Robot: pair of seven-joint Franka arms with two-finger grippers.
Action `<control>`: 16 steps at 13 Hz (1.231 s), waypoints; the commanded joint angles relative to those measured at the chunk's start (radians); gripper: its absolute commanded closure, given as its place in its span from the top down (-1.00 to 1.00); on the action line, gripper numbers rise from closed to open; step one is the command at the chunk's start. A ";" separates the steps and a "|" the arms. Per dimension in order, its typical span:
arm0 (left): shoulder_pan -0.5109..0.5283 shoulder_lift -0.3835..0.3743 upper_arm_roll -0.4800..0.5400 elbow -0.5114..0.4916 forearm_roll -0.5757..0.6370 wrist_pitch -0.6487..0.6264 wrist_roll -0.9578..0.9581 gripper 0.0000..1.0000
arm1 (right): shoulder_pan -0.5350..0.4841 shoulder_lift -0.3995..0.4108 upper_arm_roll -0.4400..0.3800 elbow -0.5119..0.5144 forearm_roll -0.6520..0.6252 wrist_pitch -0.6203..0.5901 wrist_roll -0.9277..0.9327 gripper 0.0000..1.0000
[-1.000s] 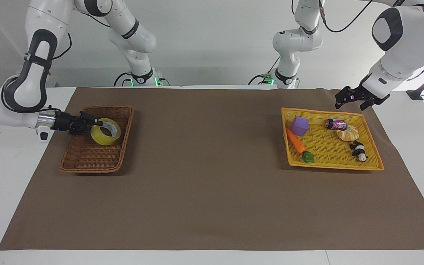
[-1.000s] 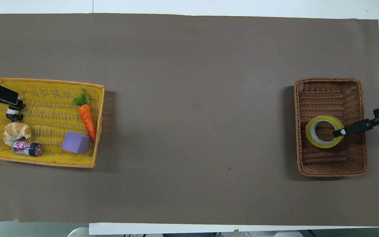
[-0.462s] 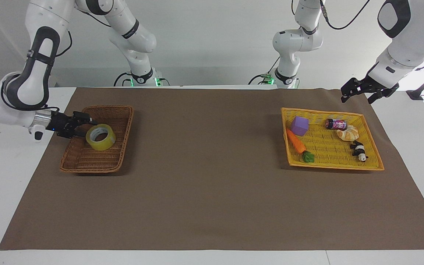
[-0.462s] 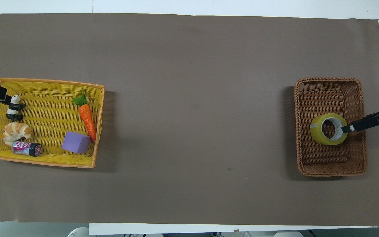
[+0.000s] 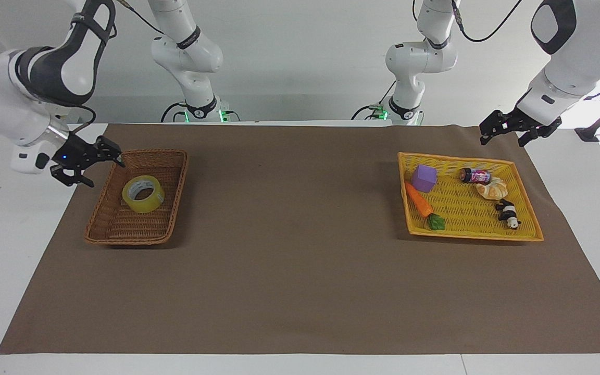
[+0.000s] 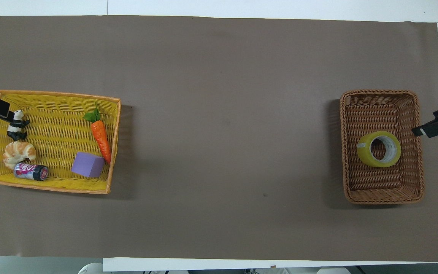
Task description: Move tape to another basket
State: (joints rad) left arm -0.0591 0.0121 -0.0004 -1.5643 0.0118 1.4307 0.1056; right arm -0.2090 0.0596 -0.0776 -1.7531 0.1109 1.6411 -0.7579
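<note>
The yellow tape (image 5: 143, 194) lies flat in the brown wicker basket (image 5: 170, 195), at the right arm's end of the table. It also shows in the overhead view (image 6: 378, 148), inside the basket (image 6: 382, 192). My right gripper (image 5: 94, 162) is open and empty, raised just outside the basket's outer rim and clear of the tape; it shows at the overhead view's edge (image 6: 432, 127). My left gripper (image 5: 507, 131) is open and empty and waits in the air over the outer corner of the yellow tray (image 5: 469, 235).
The flat yellow tray (image 6: 51, 187) at the left arm's end holds a carrot (image 6: 101, 137), a purple block (image 6: 87, 164), a croissant (image 6: 18, 151), a small can (image 6: 30, 171) and a panda figure (image 6: 15, 125). Brown cloth (image 5: 289, 260) covers the table between the two containers.
My right gripper has let go of the tape and drawn back up and outward, off the basket. The tape has settled flat in the basket. My left gripper rose slightly.
</note>
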 commanded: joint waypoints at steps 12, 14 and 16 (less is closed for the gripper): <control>0.018 -0.035 0.005 -0.020 0.019 -0.018 -0.010 1.00 | 0.250 -0.037 -0.088 0.288 -0.111 -0.296 0.650 1.00; 0.018 -0.035 0.005 -0.020 0.019 -0.016 -0.010 1.00 | 0.270 -0.058 -0.111 0.264 -0.112 -0.302 0.651 1.00; 0.018 -0.035 0.005 -0.020 0.019 -0.016 -0.010 1.00 | 0.286 -0.090 -0.114 0.213 -0.123 -0.297 0.654 1.00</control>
State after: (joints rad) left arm -0.0425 0.0003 0.0055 -1.5615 0.0139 1.4203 0.1044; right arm 0.0512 0.0103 -0.1813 -1.4907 0.0146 1.3457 -0.1206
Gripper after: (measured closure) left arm 0.000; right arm 0.000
